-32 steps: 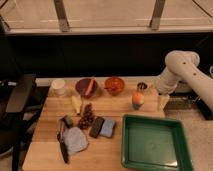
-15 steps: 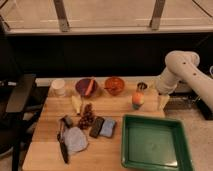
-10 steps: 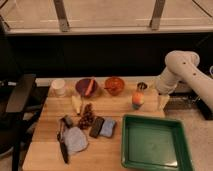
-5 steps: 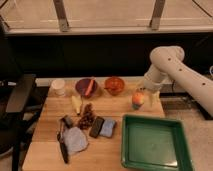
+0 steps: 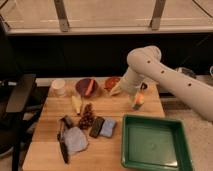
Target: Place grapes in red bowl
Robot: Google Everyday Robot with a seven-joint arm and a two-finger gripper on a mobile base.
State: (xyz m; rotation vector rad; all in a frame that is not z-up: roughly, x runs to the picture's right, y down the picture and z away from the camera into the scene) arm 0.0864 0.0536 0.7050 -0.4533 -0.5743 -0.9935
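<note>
The grapes, a small dark reddish-brown bunch, lie on the wooden table left of centre. The red bowl stands at the table's back edge, partly covered by my arm. My gripper hangs at the bowl's front right rim, well behind and to the right of the grapes. It holds nothing that I can see.
A maroon bowl with an orange stick stands left of the red bowl, and a white cup further left. A yellow piece, dark block, blue sponge, grey cloth, green tray and orange-filled glass are also there.
My arm has swung left from the table's right back corner. The gripper now sits at the red bowl. The grapes and other objects have not moved.
</note>
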